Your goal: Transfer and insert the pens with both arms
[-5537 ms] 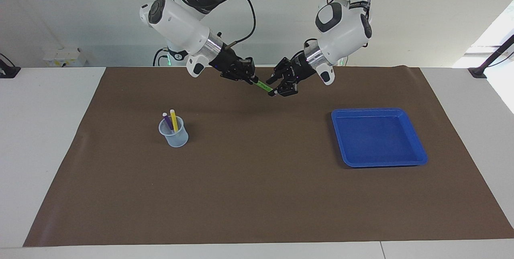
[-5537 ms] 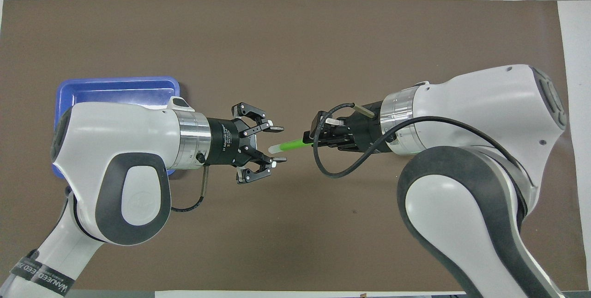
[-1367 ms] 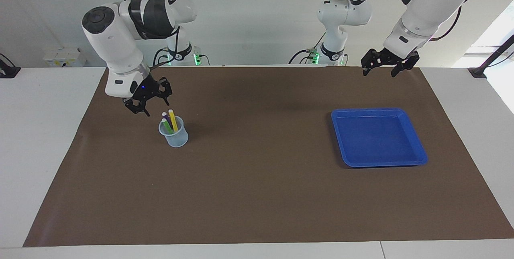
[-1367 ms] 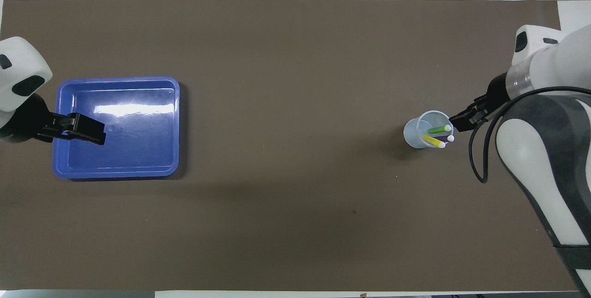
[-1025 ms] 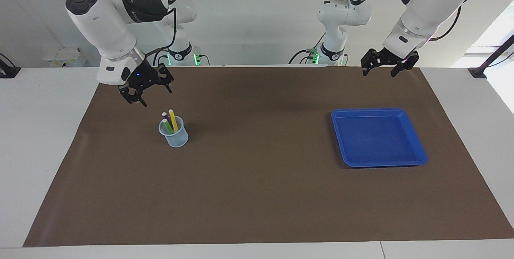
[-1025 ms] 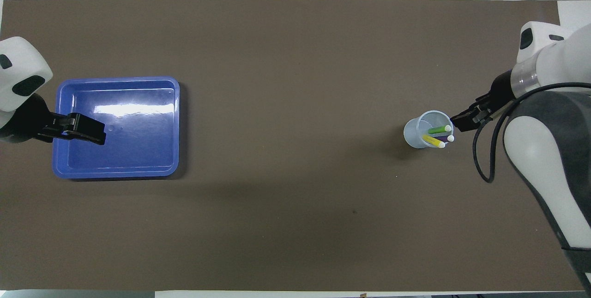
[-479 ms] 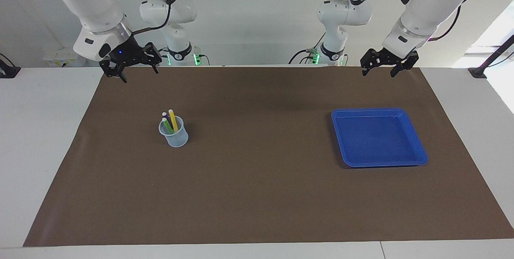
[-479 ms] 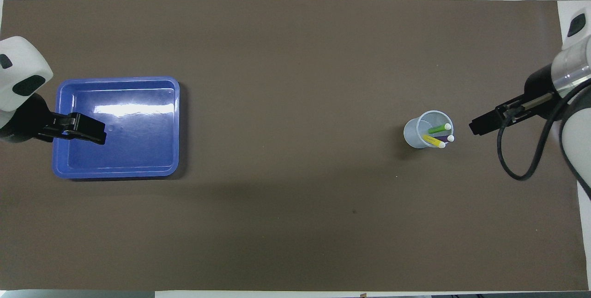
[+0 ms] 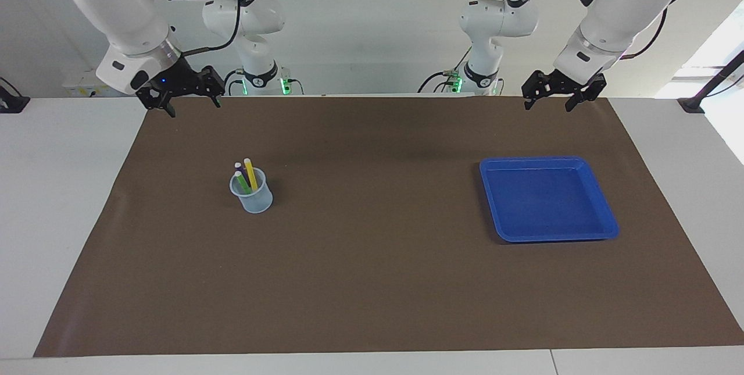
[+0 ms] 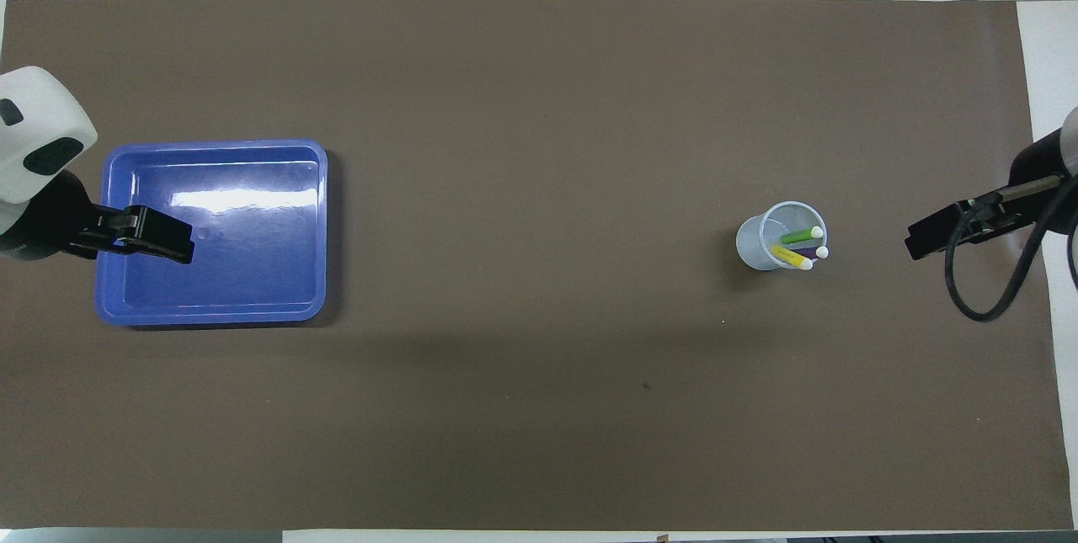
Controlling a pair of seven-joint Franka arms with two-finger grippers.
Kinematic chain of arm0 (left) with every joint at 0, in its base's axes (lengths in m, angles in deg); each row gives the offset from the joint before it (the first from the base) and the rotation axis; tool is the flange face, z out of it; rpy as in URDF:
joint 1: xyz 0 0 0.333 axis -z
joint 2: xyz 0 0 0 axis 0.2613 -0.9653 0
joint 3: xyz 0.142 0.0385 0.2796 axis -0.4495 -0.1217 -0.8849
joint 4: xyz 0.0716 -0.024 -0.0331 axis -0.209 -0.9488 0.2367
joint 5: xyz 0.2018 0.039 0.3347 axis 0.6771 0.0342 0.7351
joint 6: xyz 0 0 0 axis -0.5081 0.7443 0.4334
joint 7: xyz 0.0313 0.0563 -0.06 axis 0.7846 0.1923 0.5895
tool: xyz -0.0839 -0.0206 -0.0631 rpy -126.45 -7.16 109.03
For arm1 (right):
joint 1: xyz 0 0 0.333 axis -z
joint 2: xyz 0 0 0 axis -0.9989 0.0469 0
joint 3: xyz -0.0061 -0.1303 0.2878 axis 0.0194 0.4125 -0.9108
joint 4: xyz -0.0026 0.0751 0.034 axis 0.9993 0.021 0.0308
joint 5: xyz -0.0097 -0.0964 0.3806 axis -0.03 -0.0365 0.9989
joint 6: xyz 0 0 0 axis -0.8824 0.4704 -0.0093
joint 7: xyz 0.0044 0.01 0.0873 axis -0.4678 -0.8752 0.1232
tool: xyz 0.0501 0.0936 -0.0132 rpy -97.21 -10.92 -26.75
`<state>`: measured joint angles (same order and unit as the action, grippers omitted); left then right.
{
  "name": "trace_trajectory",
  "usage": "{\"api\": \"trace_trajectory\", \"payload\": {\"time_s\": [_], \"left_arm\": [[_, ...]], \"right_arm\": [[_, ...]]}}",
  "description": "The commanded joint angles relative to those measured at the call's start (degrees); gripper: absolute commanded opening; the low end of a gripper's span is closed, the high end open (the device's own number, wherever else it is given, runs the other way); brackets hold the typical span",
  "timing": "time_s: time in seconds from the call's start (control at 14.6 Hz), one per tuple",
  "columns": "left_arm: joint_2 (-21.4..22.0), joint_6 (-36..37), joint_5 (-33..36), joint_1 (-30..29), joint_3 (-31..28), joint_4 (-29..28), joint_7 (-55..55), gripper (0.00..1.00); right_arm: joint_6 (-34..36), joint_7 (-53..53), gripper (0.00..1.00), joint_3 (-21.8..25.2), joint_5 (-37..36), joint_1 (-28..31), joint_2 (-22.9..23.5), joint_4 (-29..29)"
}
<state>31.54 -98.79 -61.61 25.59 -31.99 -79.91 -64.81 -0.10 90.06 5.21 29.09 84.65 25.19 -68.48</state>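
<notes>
We see three pens w/ pale whitish tips standing tilted in a clear cup [image 9: 251, 195] on the brown mat [image 9: 372, 282], toward the right arm's end of the table: green pen [image 9: 241, 182], yellow pen [image 9: 250, 174], purple pen [image 9: 239, 169]. In the overhead view the green pen [image 10: 800, 235] and yellow pen [image 10: 790, 257] show clearly; the purple pen [image 10: 810, 252] is mostly covered by the other two, only its tip and a short dark length visible. Lower ends of all three sit inside the cup, seen only through its wall. Blue tray [image 9: 546, 197] lies toward the left arm's end, well apart from the cup. Right gripper [image 9: 183, 99] hangs over the mat about halfway along the edge at its own end, jaws spread, holding nothing; overhead it is cut off at the frame edge. Left gripper [image 9: 557, 93] hangs raised over the tray's side, jaws released, nothing in them; overhead it overlaps the tray rim [image 10: 210, 144], arm cropped.
</notes>
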Motion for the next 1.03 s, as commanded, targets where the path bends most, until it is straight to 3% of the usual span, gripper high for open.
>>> {"api": "trace_trajectory", "payload": {"time_s": [0.0, 0.96], "left_arm": [[-0.1, 0.2, -0.5, -0.5, 0.2, 0.4, 0.4, 1.00], [-0.1, 0.2, -0.5, -0.6, 0.1, 0.3, 0.3, 1.00]], "right_arm": [[-0.8, -3.0, 1.00, 0.6, -1.3, -1.0, -0.4, -1.3], [-0.8, -3.3, 1.00, 1.8, -1.1, -1.3, -1.0, -0.8]]}}
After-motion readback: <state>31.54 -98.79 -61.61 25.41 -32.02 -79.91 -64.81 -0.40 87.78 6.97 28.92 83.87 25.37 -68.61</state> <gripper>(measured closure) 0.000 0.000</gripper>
